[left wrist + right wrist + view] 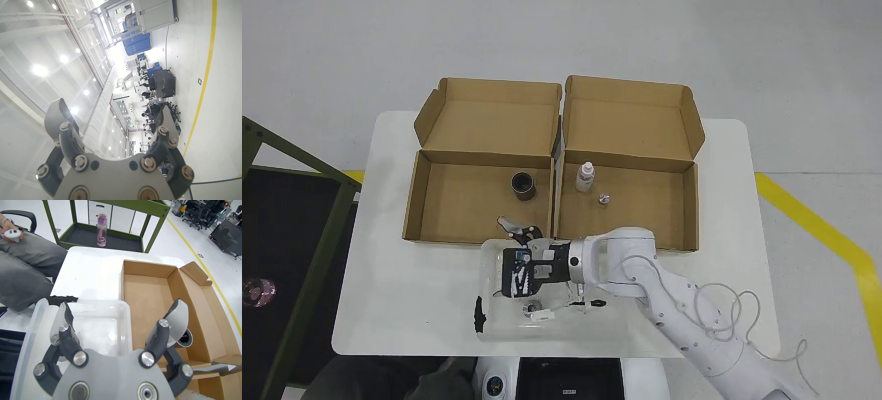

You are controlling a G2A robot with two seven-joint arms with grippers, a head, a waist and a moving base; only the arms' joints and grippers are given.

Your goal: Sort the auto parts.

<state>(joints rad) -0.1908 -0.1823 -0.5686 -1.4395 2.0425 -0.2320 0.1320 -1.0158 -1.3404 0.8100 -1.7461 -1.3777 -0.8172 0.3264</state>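
Two open cardboard boxes stand side by side at the back of the table. The left box (437,205) (151,294) holds a dark ring-shaped part (524,185) (186,339). In the right box (662,205) lie a small white bottle (585,177) and a small metal part (605,197). A clear plastic bin (485,285) (128,313) sits in front of them with a few small parts (534,308) inside. My right gripper (517,230) (121,306) hangs open and empty over the bin's far edge, beside the left box. My left gripper (113,106) is open, empty and pointed up at the room.
Black tape (479,318) (62,299) marks one corner of the bin. A green cart (282,250) (105,239) with a pink bottle (102,230) stands off the table's left side. Bare white tabletop (382,280) lies left of the bin.
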